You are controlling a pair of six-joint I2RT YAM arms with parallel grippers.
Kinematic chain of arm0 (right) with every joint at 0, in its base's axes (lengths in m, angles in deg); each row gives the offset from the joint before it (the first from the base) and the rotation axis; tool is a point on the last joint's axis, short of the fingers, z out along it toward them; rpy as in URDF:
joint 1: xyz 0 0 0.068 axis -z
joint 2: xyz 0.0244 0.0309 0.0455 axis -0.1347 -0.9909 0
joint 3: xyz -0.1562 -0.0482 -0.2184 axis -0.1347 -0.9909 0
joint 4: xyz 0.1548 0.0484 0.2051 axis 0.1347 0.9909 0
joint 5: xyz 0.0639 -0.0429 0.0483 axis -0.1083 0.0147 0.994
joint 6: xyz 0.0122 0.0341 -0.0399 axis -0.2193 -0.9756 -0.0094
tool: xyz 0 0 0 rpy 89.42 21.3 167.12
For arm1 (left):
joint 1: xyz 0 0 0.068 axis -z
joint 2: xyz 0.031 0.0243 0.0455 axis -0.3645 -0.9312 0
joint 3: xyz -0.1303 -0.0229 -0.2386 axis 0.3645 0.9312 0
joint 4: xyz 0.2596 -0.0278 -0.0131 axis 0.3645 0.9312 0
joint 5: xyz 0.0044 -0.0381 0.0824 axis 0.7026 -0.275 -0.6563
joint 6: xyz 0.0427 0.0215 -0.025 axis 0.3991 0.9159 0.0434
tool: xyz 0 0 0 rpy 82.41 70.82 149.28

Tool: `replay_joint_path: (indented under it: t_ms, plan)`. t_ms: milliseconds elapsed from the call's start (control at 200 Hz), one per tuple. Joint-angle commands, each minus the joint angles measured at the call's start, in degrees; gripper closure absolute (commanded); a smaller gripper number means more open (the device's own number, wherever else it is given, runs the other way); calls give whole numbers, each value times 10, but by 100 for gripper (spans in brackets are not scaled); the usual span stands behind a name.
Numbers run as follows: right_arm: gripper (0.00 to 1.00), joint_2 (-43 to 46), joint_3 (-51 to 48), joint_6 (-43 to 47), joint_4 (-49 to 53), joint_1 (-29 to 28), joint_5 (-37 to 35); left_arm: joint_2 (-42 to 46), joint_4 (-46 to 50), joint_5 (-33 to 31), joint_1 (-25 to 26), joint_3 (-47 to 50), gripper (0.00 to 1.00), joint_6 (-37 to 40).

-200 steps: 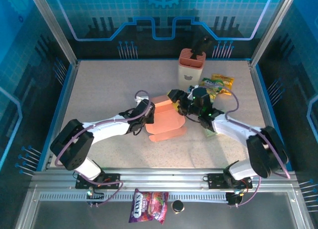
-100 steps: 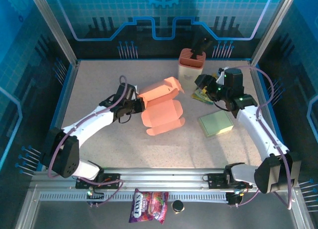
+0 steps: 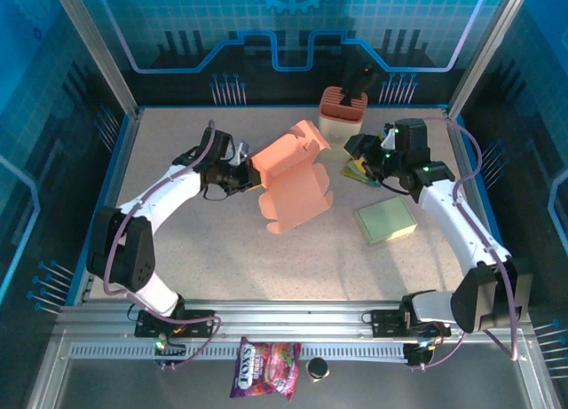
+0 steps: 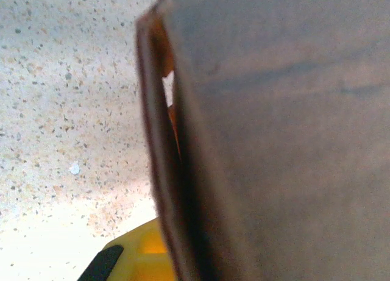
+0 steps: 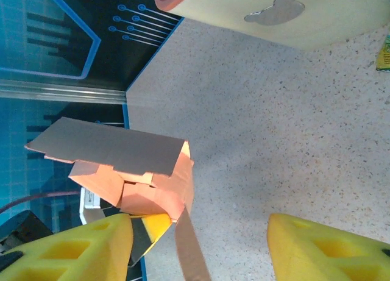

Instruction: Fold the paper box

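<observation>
In the top view, the paper box (image 3: 293, 183) is seen near the middle of the table (image 3: 213, 258). It is tilted, and one flap is raised toward the cream holder (image 3: 342, 116) at the back. The left edge of the box is clamped by the left gripper (image 3: 244, 174), whose jaws are closed narrowly on the cardboard. Whether the lower edge of the box touches the table cannot be told. The right gripper (image 3: 358, 150) is held just to the right of the box, apart from it, in front of the holder and over the snack packets (image 3: 362, 171). A yellow-green pad (image 3: 386, 223) lies flat on the table beside the right arm. A candy bag (image 3: 266, 369) is seen on the front rail, well apart from the rest.

In the left wrist view, a shaded wall of the box is pressed close to the camera. One yellow finger pad (image 4: 140, 256) is seen at its lower edge, with speckled table to the left.

In the right wrist view, the two yellow fingers (image 5: 67, 250) are spread wide with a strip of the box and open table seen between them. The box is seen beyond the left finger, one grey flap lifted flat over it, with the holder at the top.
</observation>
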Motion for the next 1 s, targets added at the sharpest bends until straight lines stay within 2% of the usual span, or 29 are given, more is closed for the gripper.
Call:
replay_joint_path:
  t_ms: [0,60,205,270,390,725,875,995]
  plan:
    - [46,-7,3,-2,-15,-8,25,-4,22,41,-7,-22,100,-14]
    - [51,-8,-20,-18,-55,-9,31,-5,22,43,-7,-23,100,-16]
    - [57,-32,-36,-47,-112,-20,42,-6,24,50,-7,-24,100,-22]
    - [55,-42,-40,-51,-139,-31,41,-7,19,53,-7,-23,100,-29]
    - [47,-60,-47,-67,-190,-43,38,-8,14,57,-7,-20,100,-38]
    - [46,-101,-52,-101,-253,-56,52,-8,11,69,-8,-20,100,-57]
    - [46,-60,-87,-107,-268,-50,26,-9,16,68,-10,-17,100,-64]
    - [46,-25,-112,-92,-281,-23,39,-12,23,74,-14,-20,100,-55]
